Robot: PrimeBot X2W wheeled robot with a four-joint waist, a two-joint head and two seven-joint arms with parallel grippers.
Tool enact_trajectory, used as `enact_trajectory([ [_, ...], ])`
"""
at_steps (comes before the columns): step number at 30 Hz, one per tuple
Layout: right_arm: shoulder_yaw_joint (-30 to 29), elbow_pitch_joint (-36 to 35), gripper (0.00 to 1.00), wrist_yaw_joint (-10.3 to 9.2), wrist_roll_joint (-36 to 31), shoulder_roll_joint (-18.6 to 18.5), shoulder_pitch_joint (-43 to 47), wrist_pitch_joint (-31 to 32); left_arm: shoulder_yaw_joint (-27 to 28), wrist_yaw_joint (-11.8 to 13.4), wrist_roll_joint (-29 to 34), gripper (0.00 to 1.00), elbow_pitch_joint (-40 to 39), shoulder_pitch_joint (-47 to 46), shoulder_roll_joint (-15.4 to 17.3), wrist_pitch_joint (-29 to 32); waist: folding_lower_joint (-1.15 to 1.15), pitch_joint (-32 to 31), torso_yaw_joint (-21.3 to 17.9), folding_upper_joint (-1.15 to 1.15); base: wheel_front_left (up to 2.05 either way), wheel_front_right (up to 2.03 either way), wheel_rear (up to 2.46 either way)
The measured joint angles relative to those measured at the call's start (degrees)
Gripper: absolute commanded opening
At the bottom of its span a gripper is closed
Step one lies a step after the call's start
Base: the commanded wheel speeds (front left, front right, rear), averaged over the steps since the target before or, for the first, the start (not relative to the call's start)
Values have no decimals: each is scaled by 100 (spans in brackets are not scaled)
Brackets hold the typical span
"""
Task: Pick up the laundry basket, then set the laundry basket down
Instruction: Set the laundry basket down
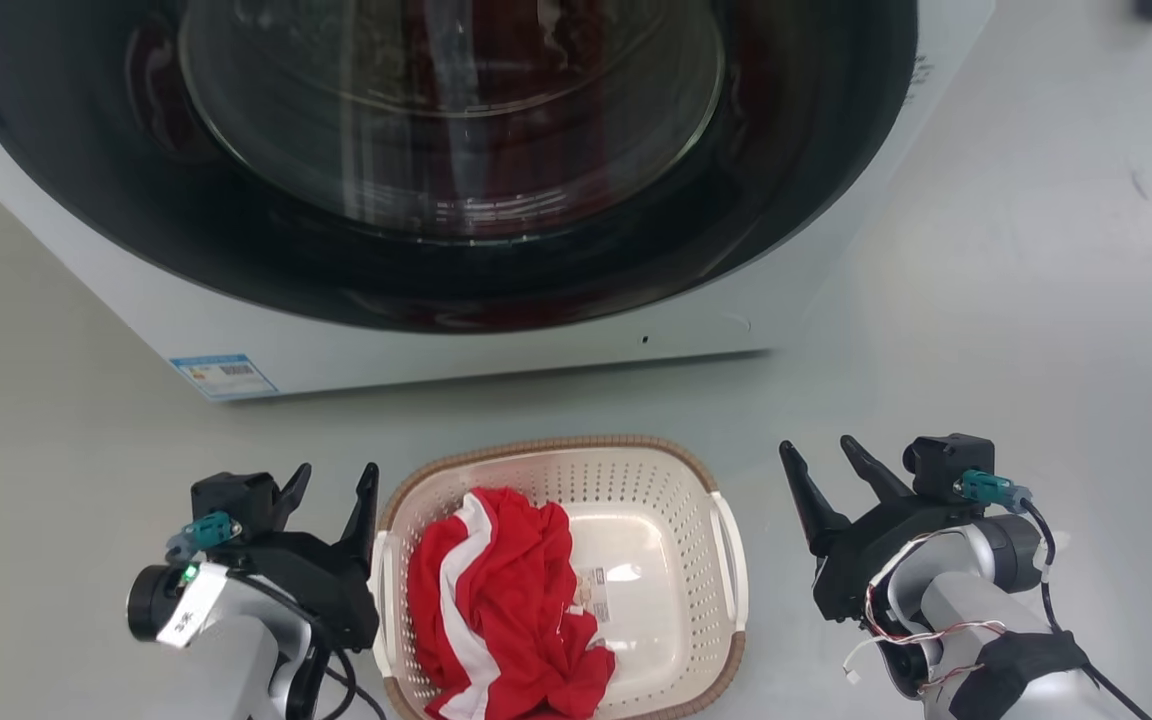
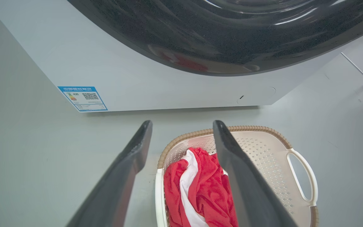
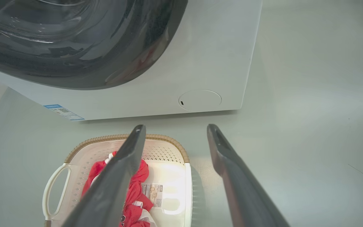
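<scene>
Both grippers released, nothing held. Left gripper [image 1: 336, 478]: fingers spread, just beside the laundry basket [image 1: 636, 475] at its left handle [image 1: 383, 590]. Can't tell if my inner finger touches it. In the left wrist view that side's rim sits between my fingers. Right gripper [image 1: 818, 452]: also spread, near the right handle [image 1: 733, 560], with a strip of floor [image 1: 1036, 300] between them in the head view.

Basket is upright on the floor between my two grippers, opening up, one handle toward each gripper, far end of the brown rim facing the washing machine [image 1: 496, 350]. Near end is cut by the frame edge, so I can't call the long axis. Red-and-white garment [image 1: 511, 600] is bunched in its left half, and a sticker [image 1: 591, 590] sits on the bare bottom to the right.

Beyond: washer's white front, blue label [image 1: 224, 376] at its lower left corner, dark round door [image 1: 436, 150] with red reflected in the glass.
</scene>
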Motion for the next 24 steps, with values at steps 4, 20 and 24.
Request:
enact_trajectory([
  [4,-133,-343,100,-159,-87,-62,164,0,91,138,83,100,-427,273,116,0,0,-284,-22,0,0,0,0],
  [20,-628,-2152,100,-823,-691,-511,1053,-1,426,768,690,100,-2706,1546,452,0,0,-1133,-61,0,0,0,0],
  [24,-711,-2652,100,-961,-868,-651,1340,-1,501,951,815,100,-3319,1938,502,0,0,-1291,-67,0,0,0,0],
])
